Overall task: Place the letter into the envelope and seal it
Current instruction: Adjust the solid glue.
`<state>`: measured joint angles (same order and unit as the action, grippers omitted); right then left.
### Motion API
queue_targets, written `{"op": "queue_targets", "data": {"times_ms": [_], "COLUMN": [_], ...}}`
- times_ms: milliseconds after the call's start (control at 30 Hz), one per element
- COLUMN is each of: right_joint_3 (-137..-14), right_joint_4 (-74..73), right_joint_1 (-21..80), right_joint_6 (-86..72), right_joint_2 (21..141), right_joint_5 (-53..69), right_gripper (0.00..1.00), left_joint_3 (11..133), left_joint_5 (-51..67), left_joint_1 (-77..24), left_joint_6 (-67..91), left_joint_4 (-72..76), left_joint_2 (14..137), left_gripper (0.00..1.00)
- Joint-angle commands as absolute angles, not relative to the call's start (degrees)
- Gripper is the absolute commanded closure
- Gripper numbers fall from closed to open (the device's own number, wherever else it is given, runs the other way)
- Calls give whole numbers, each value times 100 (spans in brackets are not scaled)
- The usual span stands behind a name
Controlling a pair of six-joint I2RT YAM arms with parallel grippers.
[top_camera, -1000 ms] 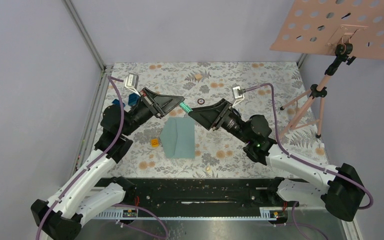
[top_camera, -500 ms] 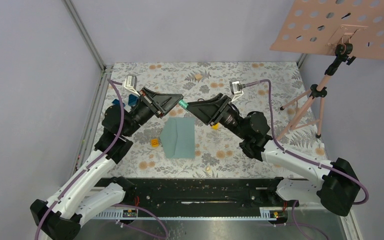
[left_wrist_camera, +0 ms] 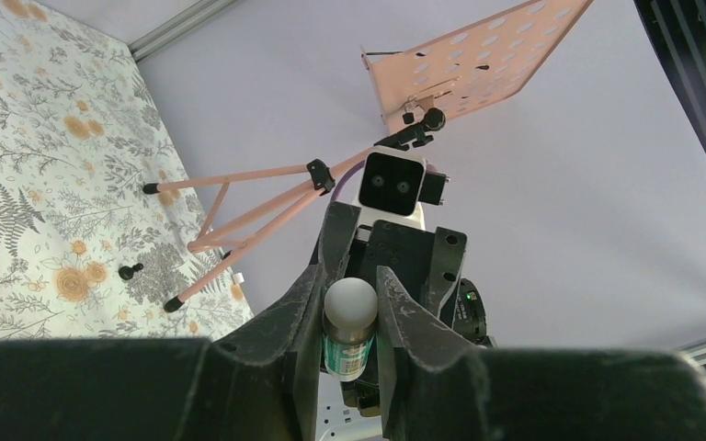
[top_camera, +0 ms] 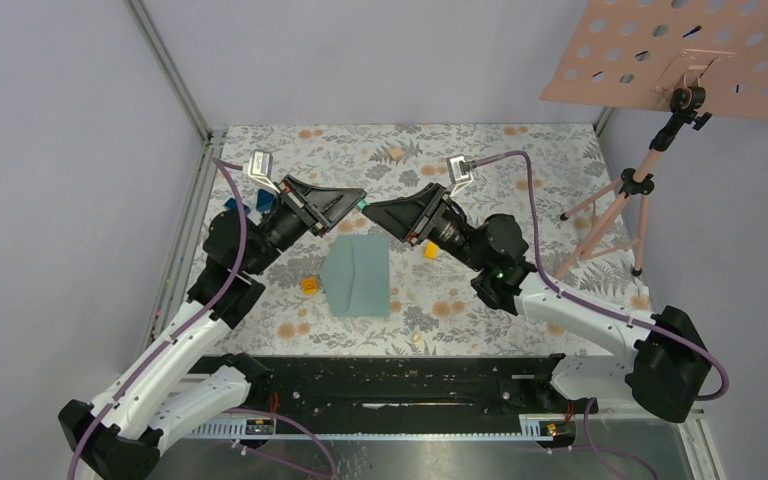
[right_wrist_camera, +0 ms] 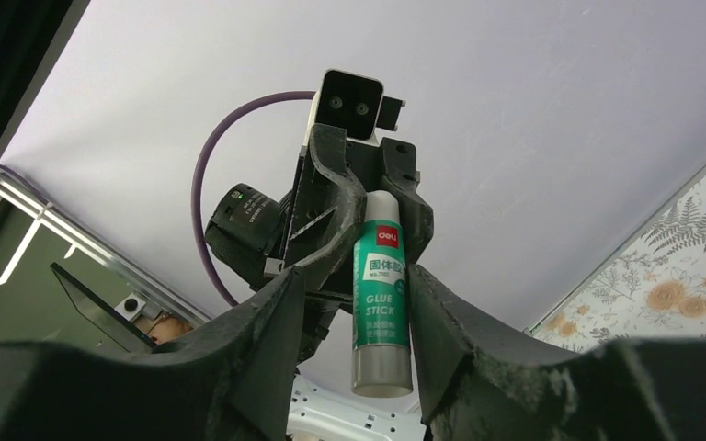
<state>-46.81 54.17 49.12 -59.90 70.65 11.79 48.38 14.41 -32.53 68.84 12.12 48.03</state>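
Observation:
The teal envelope (top_camera: 358,275) lies flat on the floral table, flap side up, below both grippers. The letter is out of view. Above it my left gripper (top_camera: 356,203) (left_wrist_camera: 349,285) is shut on a green glue stick (top_camera: 362,204) (left_wrist_camera: 349,326), pinching its capped end. My right gripper (top_camera: 369,208) (right_wrist_camera: 357,271) faces it tip to tip. Its jaws straddle the stick's other end (right_wrist_camera: 380,303): one finger (right_wrist_camera: 432,322) lies against the tube, and a gap shows on the other side.
A pink perforated board on a tripod stand (top_camera: 695,50) stands at the back right, its legs (top_camera: 610,215) on the table. Small orange blocks (top_camera: 309,285) (top_camera: 430,251) lie beside the envelope. Blue blocks (top_camera: 232,207) sit behind the left arm.
My right gripper has moved left to the left gripper's tip and over the free end of the glue stick, its jaws narrowing. The left gripper and the envelope have stayed still.

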Motion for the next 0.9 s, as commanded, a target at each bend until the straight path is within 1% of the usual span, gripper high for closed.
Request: {"op": "queue_targets", "data": {"times_ms": [0,100,200,300,433,533,733,867], "right_joint_3": [-4958,-4955,-4998,-4965,-4947,-5053,-5124,-5101], "right_joint_4": [5632,5708,5751,5833,5905,5915,5910,5903], "right_joint_1": [4956,4950,4954,4957,4957,4957,4957,4957], "right_joint_6": [-6107,-6143,-6193,-6221,-6234,-6247,-6236,-6210], "right_joint_2": [7122,7171,7215,7225,7225,7280,7305,7297], "right_joint_5": [1335,1376,1463,1446,1406,1525,1606,1586], "right_gripper": [50,59,64,64,61,65,66,71], "left_joint_3": [4985,4958,4899,4892,4875,4729,4668,4682], "left_joint_5": [1504,1540,1583,1637,1715,1752,1921,1928], "left_joint_1": [-3269,-3270,-3269,-3269,-3269,-3270,-3269,-3269], "left_joint_6": [6749,6750,6813,6829,6850,6950,7059,7035], "left_joint_4": [1761,1791,1913,1963,1967,2266,2471,2462], "left_joint_2": [4698,4704,4702,4711,4711,4685,4766,4788], "left_gripper": [100,100,100,100,100,100,100,100]}}
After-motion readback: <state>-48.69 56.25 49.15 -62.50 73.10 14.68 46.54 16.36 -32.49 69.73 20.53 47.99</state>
